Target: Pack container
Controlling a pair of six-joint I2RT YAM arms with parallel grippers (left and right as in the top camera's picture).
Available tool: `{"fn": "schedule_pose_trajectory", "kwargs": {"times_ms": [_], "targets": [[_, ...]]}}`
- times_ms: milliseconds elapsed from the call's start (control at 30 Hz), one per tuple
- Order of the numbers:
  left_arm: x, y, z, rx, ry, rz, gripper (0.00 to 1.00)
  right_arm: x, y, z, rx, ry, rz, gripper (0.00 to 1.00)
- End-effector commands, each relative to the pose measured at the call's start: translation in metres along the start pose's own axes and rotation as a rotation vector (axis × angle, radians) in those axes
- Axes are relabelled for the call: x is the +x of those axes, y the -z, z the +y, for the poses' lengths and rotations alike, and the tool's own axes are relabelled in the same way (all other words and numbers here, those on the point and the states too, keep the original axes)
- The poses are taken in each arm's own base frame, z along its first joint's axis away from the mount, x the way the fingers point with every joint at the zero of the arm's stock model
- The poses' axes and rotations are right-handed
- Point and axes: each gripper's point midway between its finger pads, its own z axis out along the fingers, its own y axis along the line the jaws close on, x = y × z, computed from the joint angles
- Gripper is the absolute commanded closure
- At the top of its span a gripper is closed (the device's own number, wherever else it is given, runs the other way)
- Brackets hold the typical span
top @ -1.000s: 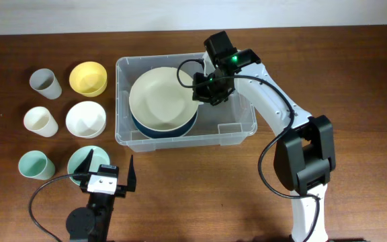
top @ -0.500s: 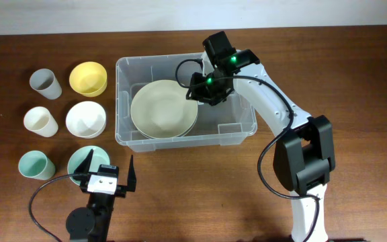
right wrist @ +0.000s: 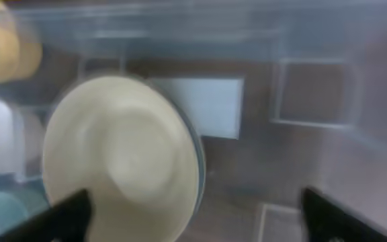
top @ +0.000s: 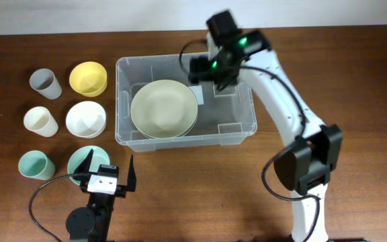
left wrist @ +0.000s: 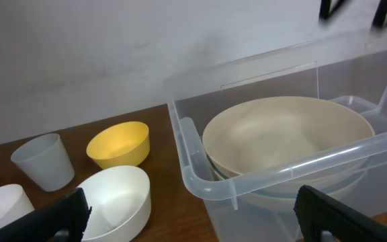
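The container [top: 120, 101] is a clear plastic bin at the middle of the table. A large cream bowl [top: 163, 109] with a dark blue outside lies flat in its left half. My right gripper [top: 208, 72] hangs open over the bin's back edge, above and right of the bowl, holding nothing. In the right wrist view the bowl [right wrist: 119, 158] and the bin's white label [right wrist: 203, 104] lie below the open right gripper [right wrist: 197, 215]. My left gripper [top: 107, 173] stands open and unladen near the front edge. The left wrist view faces the bin's rim [left wrist: 247, 181] and the bowl [left wrist: 287, 131].
Left of the bin stand a grey cup [top: 46, 83], a yellow bowl [top: 89, 78], a cream cup [top: 40, 121], a white bowl [top: 86, 119], a green cup [top: 35, 165] and a green bowl [top: 80, 160], partly under the left gripper.
The right gripper opened and let go of the large bowl, which settled flat in the bin. That gripper then rose and drew back. The left arm stayed still.
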Motion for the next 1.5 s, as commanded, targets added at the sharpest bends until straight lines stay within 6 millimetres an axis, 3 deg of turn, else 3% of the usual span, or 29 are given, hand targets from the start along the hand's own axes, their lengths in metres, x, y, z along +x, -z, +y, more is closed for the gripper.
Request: {"fn": "schedule_pose_trajectory", "kwargs": {"times_ms": [0,100,133,300,500,600,800,967,1167,1467], "targets": [[0.002,0.0,0.002,-0.009,-0.009,0.004,0.0,-0.042,0.096,-0.041,0.176,-0.023,-0.232,0.01],[0.002,0.0,0.002,-0.009,-0.008,0.004,0.0,-0.042,0.144,-0.082,0.239,-0.124,-0.274,0.01],[0.002,0.0,0.002,-0.009,-0.009,0.004,0.0,-0.041,0.167,-0.107,0.27,-0.177,-0.295,0.01],[0.002,0.0,0.002,-0.009,-0.009,0.004,0.0,-0.025,0.217,-0.192,0.327,-0.362,-0.317,0.01],[0.002,0.0,0.002,-0.009,-0.009,0.004,0.0,-0.003,0.244,-0.286,0.386,-0.586,-0.326,0.01],[0.002,0.0,0.002,-0.009,-0.009,0.004,0.0,0.019,0.233,-0.323,0.367,-0.666,-0.244,0.01],[0.002,0.0,0.002,-0.009,-0.009,0.004,0.0,0.059,0.197,-0.355,0.369,-0.778,-0.06,0.01],[0.002,0.0,0.002,-0.009,-0.009,0.004,0.0,0.08,0.181,-0.386,0.494,-0.803,0.015,0.01],[0.002,0.0,0.002,-0.009,-0.009,0.004,0.0,0.077,0.168,-0.4,0.522,-0.8,0.008,0.01],[0.002,0.0,0.002,-0.009,-0.008,0.004,0.0,0.075,0.168,-0.401,0.523,-0.799,-0.002,0.01]]}}
